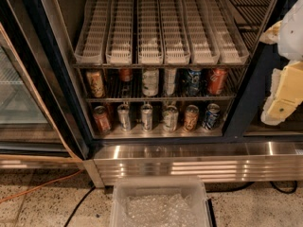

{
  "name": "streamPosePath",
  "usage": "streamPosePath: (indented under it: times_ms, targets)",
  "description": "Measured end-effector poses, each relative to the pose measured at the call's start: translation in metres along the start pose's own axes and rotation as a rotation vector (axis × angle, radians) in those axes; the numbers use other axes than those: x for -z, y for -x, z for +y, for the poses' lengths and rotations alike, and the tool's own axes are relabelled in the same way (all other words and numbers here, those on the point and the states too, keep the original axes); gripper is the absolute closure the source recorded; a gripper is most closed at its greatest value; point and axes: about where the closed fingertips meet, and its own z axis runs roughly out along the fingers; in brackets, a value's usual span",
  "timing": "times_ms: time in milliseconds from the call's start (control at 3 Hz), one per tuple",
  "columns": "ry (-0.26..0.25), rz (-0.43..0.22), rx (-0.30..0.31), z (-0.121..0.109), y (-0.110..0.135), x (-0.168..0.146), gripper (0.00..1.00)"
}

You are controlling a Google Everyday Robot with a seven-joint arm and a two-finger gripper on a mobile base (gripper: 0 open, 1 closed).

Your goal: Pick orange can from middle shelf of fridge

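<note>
The orange can [95, 83], pale golden-tan with darker label marks, stands upright at the far left of the middle shelf [156, 99], a thin dark wire rack in the fridge [189, 160]. On the same rack to its right stand a small reddish can at the back, several silver and blue cans, and a deeper red-orange can [217, 81] at the right end. My gripper [279, 109], white with cream-yellow parts, hangs at the right edge of the view, outside the fridge and far right of the orange can, holding nothing that shows.
Above is a rack of white slotted lane trays [151, 27]. Several cans stand on the steel floor level [156, 130], a coppery-red one [101, 119] at the left. The glass door [19, 93] stands open at the left. A clear plastic bin [160, 202] sits on the floor in front.
</note>
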Motion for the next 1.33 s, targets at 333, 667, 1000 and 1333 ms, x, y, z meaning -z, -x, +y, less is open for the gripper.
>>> streamPosePath:
  times_ms: [333, 667, 1000, 1333]
  targets:
    - [-0.006, -0.002, -0.001, 0.0, 0.001, 0.0, 0.0]
    - [0.021, -0.054, -0.039, 0.009, 0.012, -0.029, 0.0]
    - [0.06, -0.104, -0.03, 0.024, 0.033, -0.076, 0.0]
    - [0.16, -0.138, -0.018, 0.043, 0.04, -0.12, 0.0]
